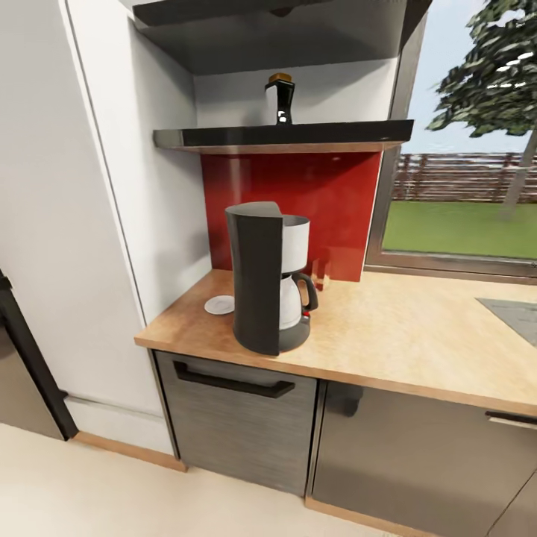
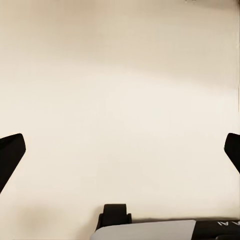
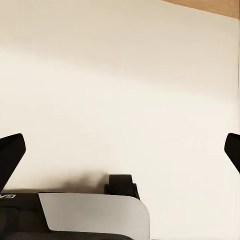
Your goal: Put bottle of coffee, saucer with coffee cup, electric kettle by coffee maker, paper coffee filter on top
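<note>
In the head view a dark coffee maker (image 1: 267,287) with a white top and glass carafe stands on the wooden countertop (image 1: 388,335). A white saucer (image 1: 220,304) lies flat just left of it, near the wall. On the dark shelf (image 1: 283,136) above stands the dark coffee bottle (image 1: 280,98) with a brown cap. A small clear glass (image 1: 321,273) sits behind the coffee maker by the red backsplash. My left gripper (image 2: 120,150) is open over pale floor. My right gripper (image 3: 120,150) is open too, also facing the floor.
A white tall cabinet (image 1: 67,224) bounds the counter on the left. Grey drawer fronts (image 1: 239,425) sit below the counter. A window (image 1: 470,149) lies to the right, and a grey sink corner (image 1: 514,313) shows at the far right of the counter.
</note>
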You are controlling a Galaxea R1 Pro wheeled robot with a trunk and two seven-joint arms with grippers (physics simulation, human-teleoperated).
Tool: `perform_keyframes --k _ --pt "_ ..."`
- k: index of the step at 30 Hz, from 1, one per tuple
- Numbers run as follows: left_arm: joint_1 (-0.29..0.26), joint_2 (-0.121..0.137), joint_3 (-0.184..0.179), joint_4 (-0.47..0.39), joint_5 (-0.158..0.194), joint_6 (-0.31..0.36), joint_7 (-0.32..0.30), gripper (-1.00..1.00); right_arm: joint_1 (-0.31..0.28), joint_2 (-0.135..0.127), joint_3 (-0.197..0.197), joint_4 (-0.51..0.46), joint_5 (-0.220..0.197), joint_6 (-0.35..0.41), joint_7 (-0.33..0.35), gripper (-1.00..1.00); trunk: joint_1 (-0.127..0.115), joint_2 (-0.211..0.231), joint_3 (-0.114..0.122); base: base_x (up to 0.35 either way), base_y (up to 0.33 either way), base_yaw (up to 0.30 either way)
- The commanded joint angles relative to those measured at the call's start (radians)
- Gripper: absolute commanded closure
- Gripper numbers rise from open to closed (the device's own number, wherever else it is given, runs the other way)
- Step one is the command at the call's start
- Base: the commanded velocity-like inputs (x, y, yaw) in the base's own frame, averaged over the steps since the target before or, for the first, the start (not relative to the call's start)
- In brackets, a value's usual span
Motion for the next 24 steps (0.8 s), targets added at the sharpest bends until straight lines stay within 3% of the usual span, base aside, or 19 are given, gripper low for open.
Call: perform_keyframes --k 1,24 --pt "0.001 0.000 0.000 -0.001 -0.001 -0.002 -0.001 -1.00 -0.001 0.000 0.000 0.001 0.000 -0.003 0.000 -1.00 0.000 0.000 -0.001 0.000 0.000 -0.260" --pt "0.001 0.000 0.001 -0.001 0.000 -0.003 0.001 -1.00 -0.001 0.001 0.000 0.001 0.000 -0.003 0.000 -1.00 0.000 0.000 -0.001 0.000 0.000 -0.262"
